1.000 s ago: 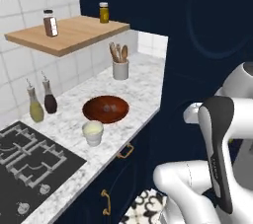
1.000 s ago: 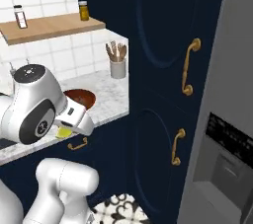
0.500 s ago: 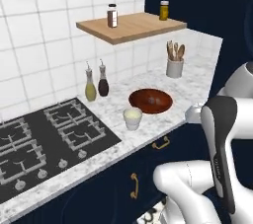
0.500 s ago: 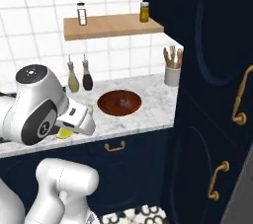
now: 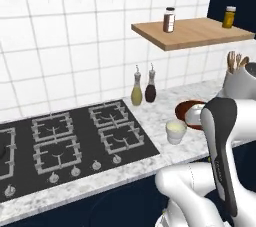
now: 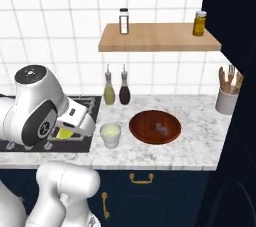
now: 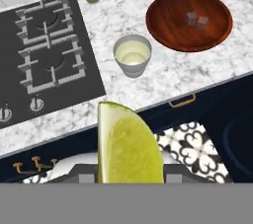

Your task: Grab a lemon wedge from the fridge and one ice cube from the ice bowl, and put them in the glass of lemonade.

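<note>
The lemon wedge (image 7: pixel 127 144) sits upright between the fingers of the hand (image 7: pixel 129 171), yellow-green and filling the lower middle of the hand view; the hand is clenched on it, so the fetch from the fridge looks finished. In the right base view the wedge (image 6: pixel 64 133) shows as a small yellow patch under the hand (image 6: pixel 75 127), held above the edge of the stove top and left of the glass.

The glass of lemonade (image 7: pixel 132 55) stands on the marble tabletop (image 7: pixel 168 70) ahead of the hand, its pale contents visible from above, with nothing solid floating in it as far as the pictures show. The wedge is near the glass but not yet over it, so the first drop is not yet done.

Just beside the glass, on the side away from the stove, lies the red ice bowl (image 7: pixel 189 19) with two pale ice cubes (image 7: pixel 196 19) close together in its middle. Both look untouched, so picking one cube and putting it into the glass is also left to do.

Farther out, the black gas hob (image 7: pixel 47 55) lies on the other side of the glass, two bottles (image 6: pixel 116 87) stand against the tiled wall behind it, and a utensil holder (image 6: pixel 226 95) sits at the tabletop's far right end. By this reading, roughly a third of the task is complete.
</note>
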Robot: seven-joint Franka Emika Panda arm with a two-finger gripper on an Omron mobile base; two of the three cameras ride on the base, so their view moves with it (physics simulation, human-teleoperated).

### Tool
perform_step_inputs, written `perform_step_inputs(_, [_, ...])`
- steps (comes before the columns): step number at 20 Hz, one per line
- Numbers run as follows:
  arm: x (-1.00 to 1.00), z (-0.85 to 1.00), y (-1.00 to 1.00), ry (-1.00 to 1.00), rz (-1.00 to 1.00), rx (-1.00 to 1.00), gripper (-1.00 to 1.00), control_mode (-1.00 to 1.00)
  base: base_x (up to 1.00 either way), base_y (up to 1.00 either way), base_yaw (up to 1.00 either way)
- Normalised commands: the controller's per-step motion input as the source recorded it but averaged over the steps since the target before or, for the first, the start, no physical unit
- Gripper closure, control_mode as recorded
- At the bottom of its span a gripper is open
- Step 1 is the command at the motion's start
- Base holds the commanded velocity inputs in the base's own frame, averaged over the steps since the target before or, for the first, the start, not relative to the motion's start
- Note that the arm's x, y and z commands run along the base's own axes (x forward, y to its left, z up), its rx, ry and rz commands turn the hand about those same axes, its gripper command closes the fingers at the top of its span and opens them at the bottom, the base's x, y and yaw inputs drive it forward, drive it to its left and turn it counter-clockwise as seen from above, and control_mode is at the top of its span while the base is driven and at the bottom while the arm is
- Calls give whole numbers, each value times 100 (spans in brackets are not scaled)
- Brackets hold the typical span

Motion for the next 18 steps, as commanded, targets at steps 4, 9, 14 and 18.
perform_step_inputs(4, [0, 0, 0, 0, 0, 0, 100, 100, 2, -55, 0])
perform_step_inputs(9, [0, 0, 0, 0, 0, 0, 100, 100, 27, -4, 27])
perform_step_inputs(14, [0, 0, 0, 0, 0, 0, 100, 100, 53, -23, 27])
perform_step_inputs(18, [0, 0, 0, 0, 0, 0, 100, 100, 51, -36, 9])
